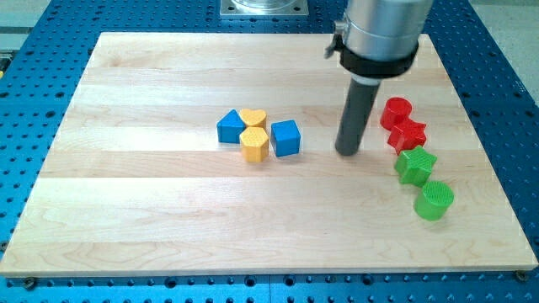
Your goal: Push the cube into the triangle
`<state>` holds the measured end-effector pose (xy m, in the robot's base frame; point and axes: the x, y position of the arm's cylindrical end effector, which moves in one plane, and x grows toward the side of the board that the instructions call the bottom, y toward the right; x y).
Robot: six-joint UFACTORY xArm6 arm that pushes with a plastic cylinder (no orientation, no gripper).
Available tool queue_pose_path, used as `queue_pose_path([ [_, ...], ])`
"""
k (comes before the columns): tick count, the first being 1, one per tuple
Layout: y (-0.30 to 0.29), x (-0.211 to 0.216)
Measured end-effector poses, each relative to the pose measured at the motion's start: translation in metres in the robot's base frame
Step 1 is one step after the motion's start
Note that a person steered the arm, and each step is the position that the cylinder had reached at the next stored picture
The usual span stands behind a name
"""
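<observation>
A blue cube (285,138) sits near the board's middle. A blue triangle (229,127) lies to its left. Between them are a yellow heart (253,118) and a yellow hexagon (254,144), and the cube sits just off the hexagon's right side. My tip (348,151) rests on the board to the right of the cube, a clear gap apart from it. The dark rod rises from the tip to the grey arm housing (381,34) at the view's top.
At the view's right are a red cylinder (395,112), a red star (409,135), a green star (415,165) and a green cylinder (434,200). The wooden board (152,219) lies on a blue perforated table (34,286).
</observation>
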<state>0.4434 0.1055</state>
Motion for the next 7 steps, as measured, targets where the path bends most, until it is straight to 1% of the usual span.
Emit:
queue_pose_path([
  [1, -0.016, -0.032],
  [2, -0.026, -0.035],
  [3, -0.059, -0.015],
  [4, -0.076, 0.016],
  [7, -0.100, 0.101],
])
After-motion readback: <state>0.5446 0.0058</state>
